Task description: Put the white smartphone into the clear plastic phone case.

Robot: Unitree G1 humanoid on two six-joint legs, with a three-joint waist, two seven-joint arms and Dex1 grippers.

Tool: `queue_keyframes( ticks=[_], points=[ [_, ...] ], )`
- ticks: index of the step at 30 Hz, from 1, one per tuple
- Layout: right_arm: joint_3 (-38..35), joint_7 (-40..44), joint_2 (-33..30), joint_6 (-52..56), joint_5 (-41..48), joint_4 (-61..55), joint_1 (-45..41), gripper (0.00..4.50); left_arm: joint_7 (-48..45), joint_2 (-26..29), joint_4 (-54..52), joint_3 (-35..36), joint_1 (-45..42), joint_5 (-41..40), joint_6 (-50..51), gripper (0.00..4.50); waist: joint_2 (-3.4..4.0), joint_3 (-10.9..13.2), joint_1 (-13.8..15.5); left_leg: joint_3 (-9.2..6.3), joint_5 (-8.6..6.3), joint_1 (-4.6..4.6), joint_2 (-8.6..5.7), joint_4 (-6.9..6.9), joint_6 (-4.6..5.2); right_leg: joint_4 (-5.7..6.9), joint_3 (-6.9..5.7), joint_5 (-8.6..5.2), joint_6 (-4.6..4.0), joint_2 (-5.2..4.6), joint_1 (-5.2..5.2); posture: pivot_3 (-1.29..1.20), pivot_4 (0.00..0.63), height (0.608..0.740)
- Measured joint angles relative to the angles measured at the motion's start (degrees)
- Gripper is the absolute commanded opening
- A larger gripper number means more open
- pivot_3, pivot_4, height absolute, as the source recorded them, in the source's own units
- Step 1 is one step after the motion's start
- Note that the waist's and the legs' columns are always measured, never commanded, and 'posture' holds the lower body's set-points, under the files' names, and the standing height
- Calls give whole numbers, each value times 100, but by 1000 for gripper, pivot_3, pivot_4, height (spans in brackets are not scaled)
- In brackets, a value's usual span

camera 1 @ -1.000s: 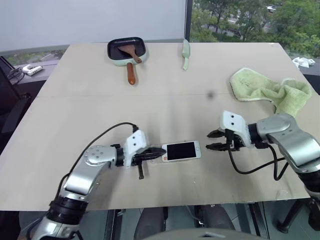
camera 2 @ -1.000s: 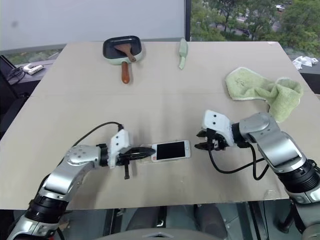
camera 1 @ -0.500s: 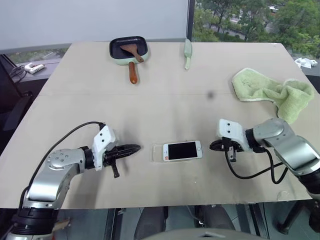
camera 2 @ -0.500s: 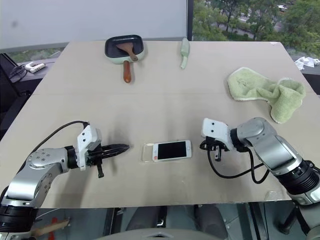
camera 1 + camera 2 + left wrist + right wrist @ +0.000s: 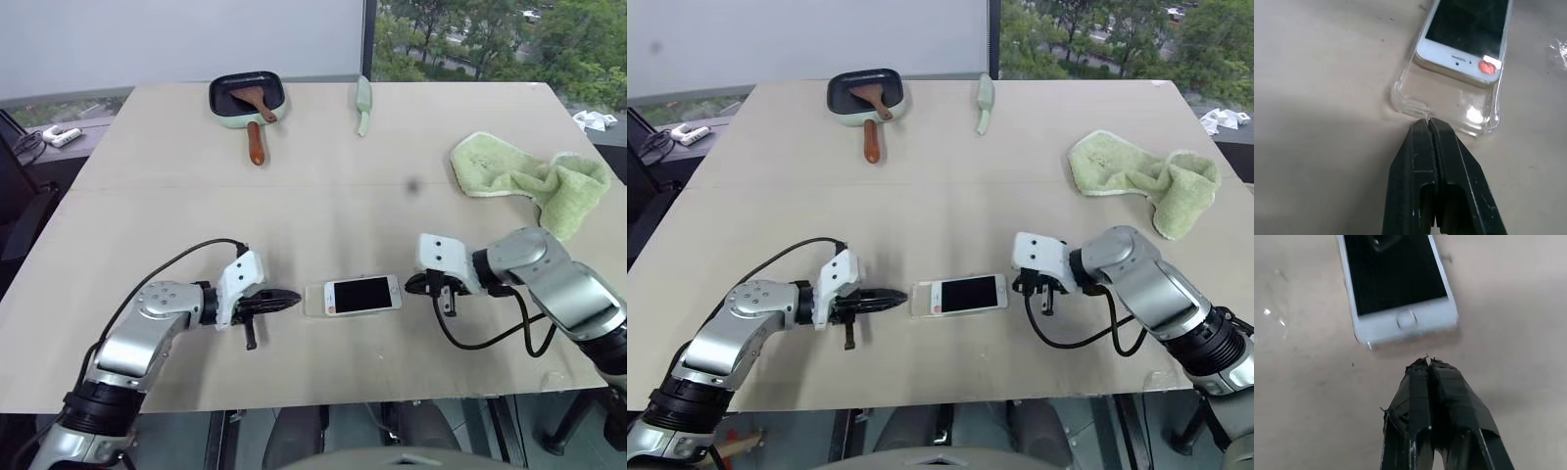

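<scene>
While the white smartphone (image 5: 361, 294) lies screen-up near the desk's (image 5: 323, 196) front edge, partly slid into the clear plastic phone case (image 5: 315, 301), the head views show the left gripper (image 5: 290, 298) and right gripper (image 5: 409, 284) bracketing it end to end. Seen from the left wrist, its fingers (image 5: 1425, 147) are pressed together, empty, tips at the case's open end. Seen from the right wrist, the fingers (image 5: 1422, 377) are likewise closed and empty, just short of the phone's home-button end. Judged: the phone is stiff and slick, the case thin and springy, so end-on pushes suit better than pinching.
</scene>
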Motion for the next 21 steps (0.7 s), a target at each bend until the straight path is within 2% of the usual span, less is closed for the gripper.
queue_keyframes(
  ticks=[21],
  points=[
    [437,-93,267,425,-125,-147,-248,43,-1,-700,371,-82,-27,119,-483,0,2,-7,142,-6,0,4,-22,6,0,2,-1,0,0,-6,6,0,150,740]
  ],
)
